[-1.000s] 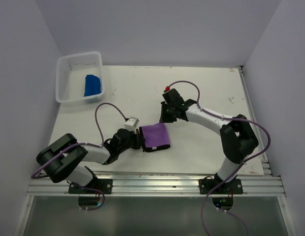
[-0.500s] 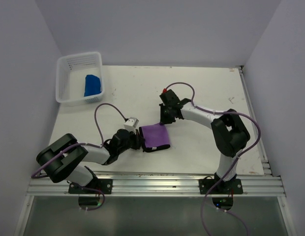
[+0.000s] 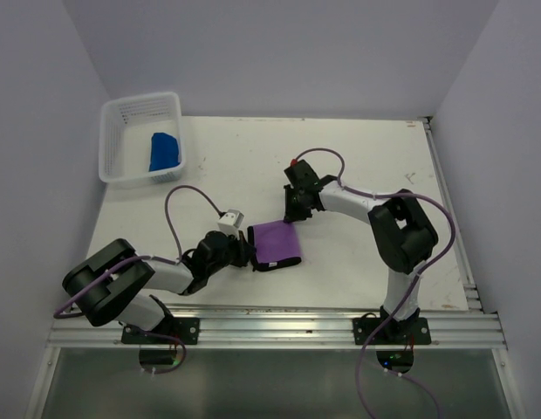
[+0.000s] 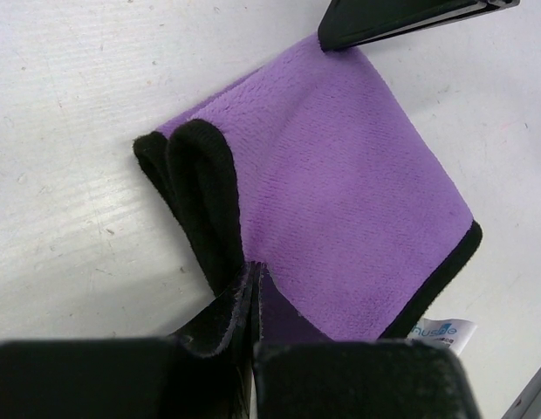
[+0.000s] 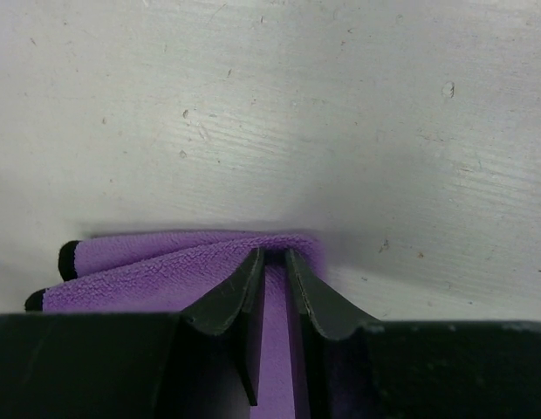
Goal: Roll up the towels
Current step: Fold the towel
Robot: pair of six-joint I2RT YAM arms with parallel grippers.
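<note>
A folded purple towel (image 3: 275, 242) with a black edge lies near the table's middle front. My left gripper (image 3: 246, 246) is shut on the towel's left edge; in the left wrist view the jaws pinch the black hem (image 4: 209, 192) of the purple towel (image 4: 340, 201). My right gripper (image 3: 292, 212) is at the towel's far right corner, jaws nearly closed on a fold of the purple towel (image 5: 166, 262). A rolled blue towel (image 3: 163, 151) lies in the white basket (image 3: 113, 118) at the back left.
The white basket stands at the table's back left corner. Purple cables loop from both arms over the table. Side walls close in left and right. A white label (image 4: 441, 332) shows at the towel's front edge.
The right arm's elbow has swung left and folded in toward the towel. The right gripper stays at the towel's far corner. The left arm and towel have barely moved.
</note>
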